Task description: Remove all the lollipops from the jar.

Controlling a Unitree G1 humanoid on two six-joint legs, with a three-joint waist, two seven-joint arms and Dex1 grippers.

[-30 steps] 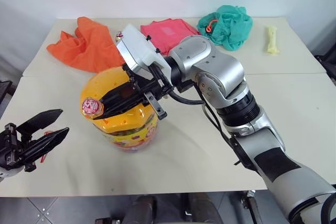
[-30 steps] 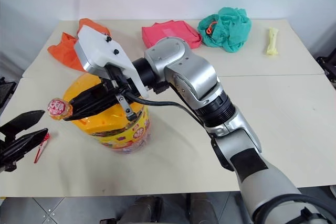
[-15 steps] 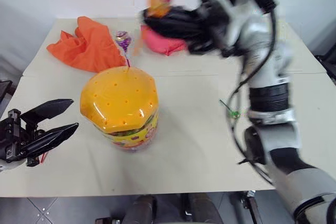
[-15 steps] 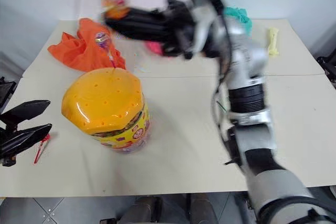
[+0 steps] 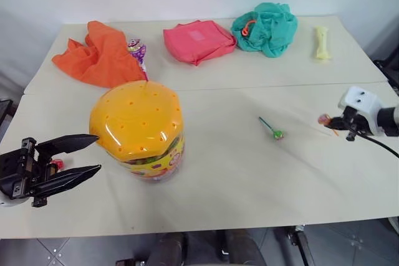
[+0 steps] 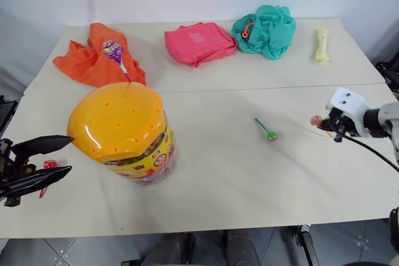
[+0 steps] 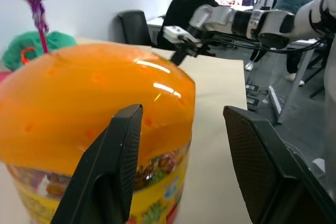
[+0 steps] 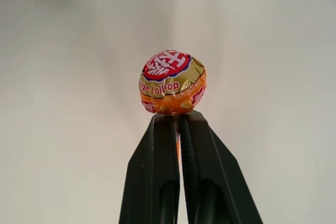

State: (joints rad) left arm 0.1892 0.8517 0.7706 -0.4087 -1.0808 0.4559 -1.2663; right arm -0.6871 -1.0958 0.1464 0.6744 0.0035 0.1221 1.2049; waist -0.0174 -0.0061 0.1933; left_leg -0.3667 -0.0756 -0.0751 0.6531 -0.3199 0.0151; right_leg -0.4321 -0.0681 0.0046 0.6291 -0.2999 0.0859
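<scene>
Two black fingers of the right gripper (image 8: 178, 129) are clamped on the stick of an orange-red wrapped lollipop (image 8: 172, 83), out at 3 o'clock. Left gripper (image 5: 78, 157), jaws apart, sits at 9 o'clock beside the squat clear jar with orange domed lid (image 5: 138, 128). Purple-wrapped lollipop (image 6: 112, 48) stands in the lid; green one (image 5: 276, 133) lies on the beige table (image 5: 224, 179).

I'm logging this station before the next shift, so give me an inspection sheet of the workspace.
Surface: beige table, two tops butted.
Job's things: jar, lid on, purple lollipop in it; green lollipop and red lollipop on table.
Clutter: orange cloth, pink cloth, teal cloth, yellow item.
Grippers: left gripper open beside jar; right gripper shut on orange lollipop.
Cables: black cable at right arm.
Surroundings: seated person, chair.
</scene>
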